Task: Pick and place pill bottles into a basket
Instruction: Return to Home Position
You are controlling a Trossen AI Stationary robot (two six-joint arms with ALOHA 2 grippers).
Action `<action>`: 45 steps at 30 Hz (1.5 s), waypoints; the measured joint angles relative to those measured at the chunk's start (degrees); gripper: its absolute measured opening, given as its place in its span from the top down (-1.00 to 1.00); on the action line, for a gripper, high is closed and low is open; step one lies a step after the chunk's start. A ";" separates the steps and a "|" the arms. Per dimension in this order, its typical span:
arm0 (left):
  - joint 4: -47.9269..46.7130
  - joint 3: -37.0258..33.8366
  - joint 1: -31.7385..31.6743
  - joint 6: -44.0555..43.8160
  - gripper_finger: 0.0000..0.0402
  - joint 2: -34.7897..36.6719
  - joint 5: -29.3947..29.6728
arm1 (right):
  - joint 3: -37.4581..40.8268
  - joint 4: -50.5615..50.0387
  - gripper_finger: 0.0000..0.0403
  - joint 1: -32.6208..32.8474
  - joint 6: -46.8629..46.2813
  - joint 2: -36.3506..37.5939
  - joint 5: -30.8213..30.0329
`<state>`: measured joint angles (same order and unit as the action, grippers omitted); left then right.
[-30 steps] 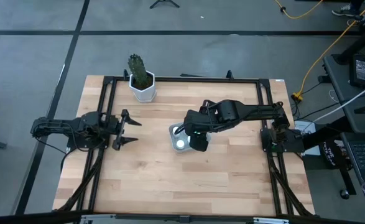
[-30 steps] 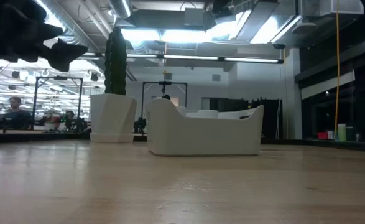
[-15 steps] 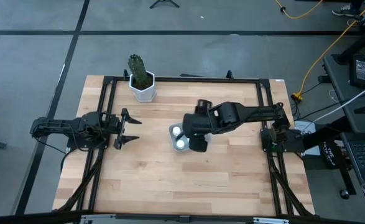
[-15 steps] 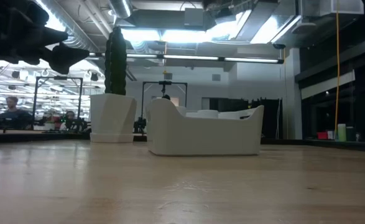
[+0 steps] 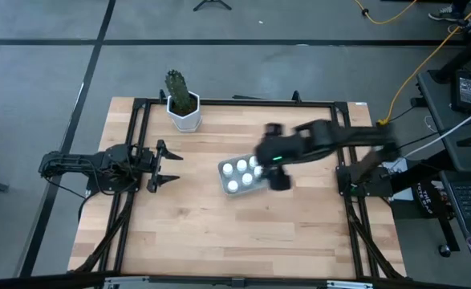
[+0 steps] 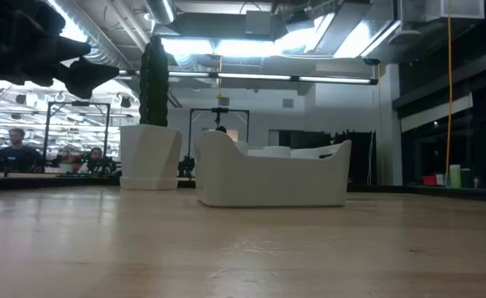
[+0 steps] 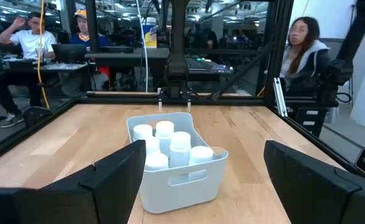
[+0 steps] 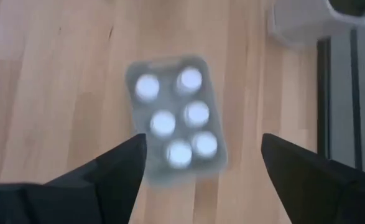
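All six pill bottles stand caps up, in two rows of three, inside the basket near the middle of the counter. The picking and placing looks finished, and by my reading all that is left is to bring the working arm back to rest. The right hand hovers well above the counter, its two fingers spread wide with nothing between them. Its wrist camera looks straight down on the basket, and in the high view the hand sits over the basket's end nearest the right arm's base. The retreat turns on this relation: the basket lies below the hand and toward the counter's middle, while the arm's base lies the opposite way, at the right edge. A pull-back toward the base should therefore carry the fingers away from the bottles rather than across them. The basket's long axis runs roughly from one arm's side to the other, slightly skewed, and a short end wall with a handle slot faces the left hand. That hand waits at the left edge, well apart from the basket, fingers open and empty, pointing toward it. The right hand is much the nearer of the two. The cactus pot stands at the far edge toward the left arm's side, off the likely path.
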<state>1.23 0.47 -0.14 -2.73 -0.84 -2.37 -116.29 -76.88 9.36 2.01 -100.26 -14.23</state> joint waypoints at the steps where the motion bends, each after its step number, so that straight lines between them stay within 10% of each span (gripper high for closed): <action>1: 0.00 0.00 -0.01 0.03 -0.59 0.00 -0.01 | 3.55 0.47 -0.57 0.00 -0.60 3.82 0.04; 15: 0.22 0.00 -0.02 0.00 -0.59 0.00 -0.02 | 73.09 43.86 -0.57 -0.09 -13.66 70.12 0.45; 24: 0.24 0.00 -0.02 -0.01 -0.59 0.00 -0.02 | 110.99 87.90 -0.57 -0.06 -19.38 86.82 8.33; 45: 0.26 0.00 -0.02 -0.01 -0.59 -0.07 -0.02 | 115.82 90.96 -0.41 -2.72 -11.59 88.07 16.57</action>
<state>1.50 0.47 -0.16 -2.74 -0.91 -2.39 -0.46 14.09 6.64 -9.58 -12.20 2.34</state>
